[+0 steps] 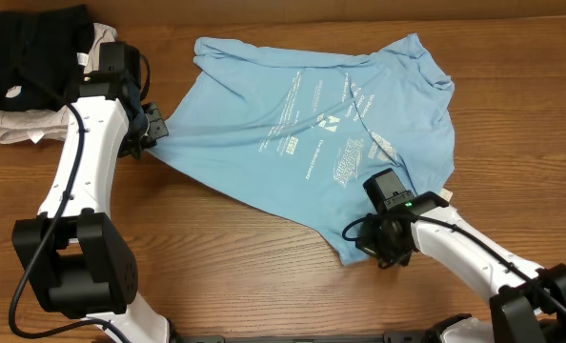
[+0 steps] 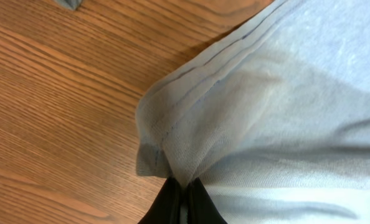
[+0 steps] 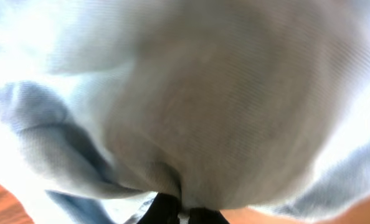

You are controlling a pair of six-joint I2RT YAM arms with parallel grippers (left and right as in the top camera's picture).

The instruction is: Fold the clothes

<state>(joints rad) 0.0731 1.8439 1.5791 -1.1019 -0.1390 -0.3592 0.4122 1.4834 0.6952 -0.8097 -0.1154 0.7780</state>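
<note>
Since our left gripper (image 1: pixel 155 129) and right gripper (image 1: pixel 367 246) both pinch T-shirt (image 1: pixel 312 114) edges, we should pull apart evenly, keeping it taut.

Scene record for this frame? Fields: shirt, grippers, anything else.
shirt: light blue T-shirt, spread wrinkled on the table, print visible, not yet folded
left gripper: shut on the T-shirt's stitched hem at a corner
right gripper: shut on T-shirt cloth, which fills its camera view
other: black garment lying on a beige garment, apart from the T-shirt
</note>
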